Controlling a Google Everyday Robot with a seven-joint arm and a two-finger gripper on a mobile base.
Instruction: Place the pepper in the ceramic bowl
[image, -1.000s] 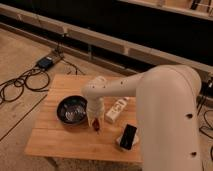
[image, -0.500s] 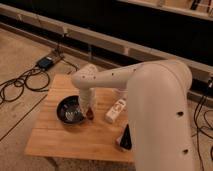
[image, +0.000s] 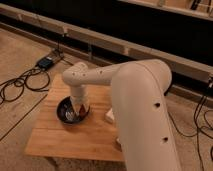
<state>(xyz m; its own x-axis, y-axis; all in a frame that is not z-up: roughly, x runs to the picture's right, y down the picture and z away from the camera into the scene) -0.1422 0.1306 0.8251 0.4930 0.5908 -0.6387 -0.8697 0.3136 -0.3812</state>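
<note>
- Pepper (image: 80, 107): we log a small dark red sliver at the tip of the gripper, just above the inside of the ceramic bowl, near its right-hand rim. It appears pinched in the gripper and not yet lying on the bowl's floor, though we judge this only from the colour at the tip.
- Gripper (image: 80, 106): it points straight down over the ceramic bowl, closed on the pepper as far as we can read it.
- Ceramic bowl (image: 64, 111): dark, round, with a greyish sheen inside; it sits on the left half of the wooden table (image: 55, 140).
- Change noted: a moment ago the gripper hung right of the bowl over bare wood; now it is above the bowl's interior. We take the carry as done, with only the release left.
- White box (image: 109, 116): right of the bowl, mostly hidden behind the arm.
- Cables (image: 20, 82): on the floor, well left of the bowl.
</note>
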